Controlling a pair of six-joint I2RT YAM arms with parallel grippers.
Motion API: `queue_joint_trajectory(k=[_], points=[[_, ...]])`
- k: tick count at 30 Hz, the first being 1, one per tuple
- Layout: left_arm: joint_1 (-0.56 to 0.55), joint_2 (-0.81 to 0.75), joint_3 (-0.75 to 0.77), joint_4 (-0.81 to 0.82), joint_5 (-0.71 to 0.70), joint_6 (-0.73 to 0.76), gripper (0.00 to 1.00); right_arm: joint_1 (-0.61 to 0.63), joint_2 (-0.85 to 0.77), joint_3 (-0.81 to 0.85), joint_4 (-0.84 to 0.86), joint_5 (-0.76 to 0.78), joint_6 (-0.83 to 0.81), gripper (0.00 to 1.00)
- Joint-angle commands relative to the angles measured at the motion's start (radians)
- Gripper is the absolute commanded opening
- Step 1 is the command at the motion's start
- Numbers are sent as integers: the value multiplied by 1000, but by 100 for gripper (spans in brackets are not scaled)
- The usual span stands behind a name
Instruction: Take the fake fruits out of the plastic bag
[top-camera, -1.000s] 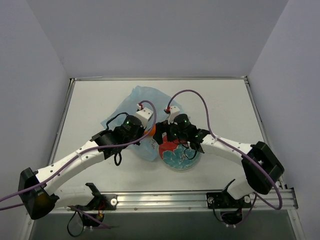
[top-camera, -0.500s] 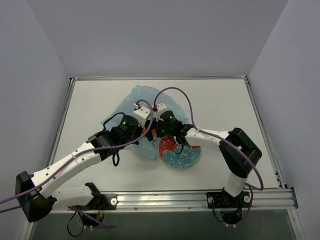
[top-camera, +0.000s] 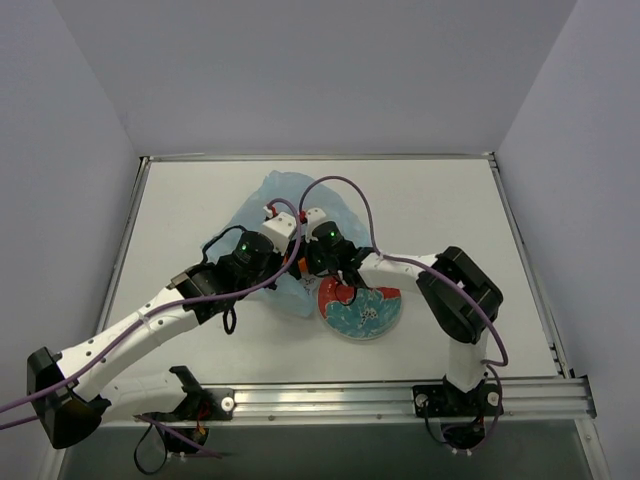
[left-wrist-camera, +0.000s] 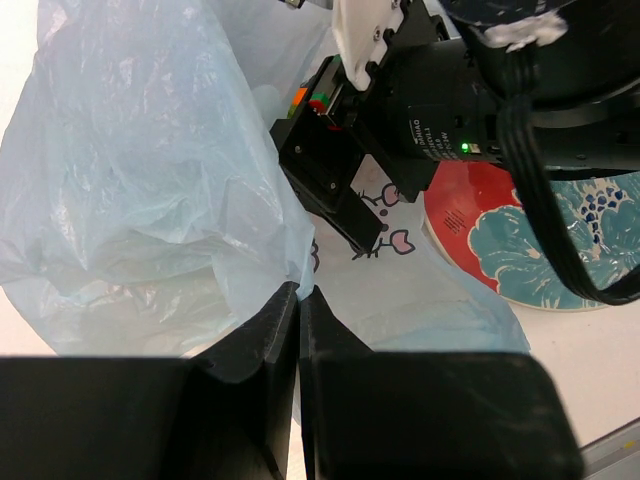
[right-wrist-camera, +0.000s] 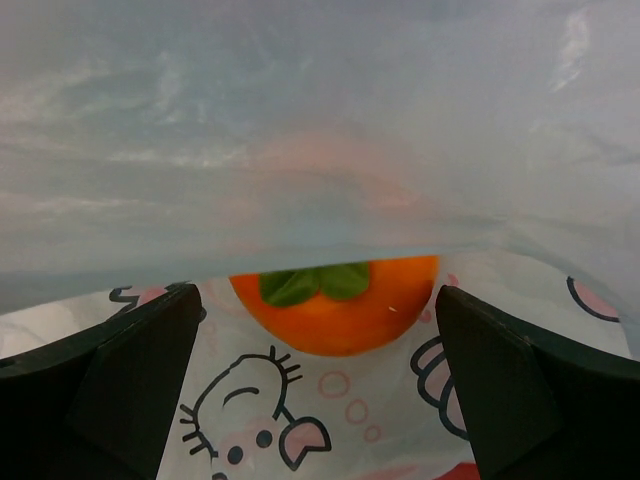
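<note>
Fake fruits: one is sighted, an orange round fruit (right-wrist-camera: 335, 305) with a green calyx. It lies inside the plastic bag (top-camera: 285, 195) on the printed lower layer, partly roofed by the upper layer of film. No other fruit is visible in any view, and whether more lie deeper in the bag cannot be told. The bag rests on the table (top-camera: 450, 210) in front of both arms, its near corner beside the red plate (top-camera: 365, 318). The plate carries no fruit in the parts that show.

Left gripper (left-wrist-camera: 299, 296): jaws closed tight on a fold of the bag's edge, with film pinched between them and drawn up. Judged purpose: to hold the mouth raised and stop the thin bag sliding while the other arm reaches in.

Right gripper (right-wrist-camera: 318, 330): jaws spread wide, nothing held, pointed into the mouth. The orange fruit lies between and just beyond the fingertips. Judged purpose: lined up to close on the fruit.

Assessment: this fruit is not yet grasped or removed. Risk noted: the loose upper film hangs low over the fruit and could be caught in the grasp, and the glossy round surface may slip.
</note>
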Motion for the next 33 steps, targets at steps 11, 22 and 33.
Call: queue_joint_trajectory(k=[11,22,33], points=[[7,-2,27,4,18,-9,2,10,108,105,50,25,-32,100],[7,-2,32,-16,-26,-8,2,17,40,91,10,28,-34,52],[5,4,33,-39,-109,2,2,59,-194,5,-111,106,-17,50]])
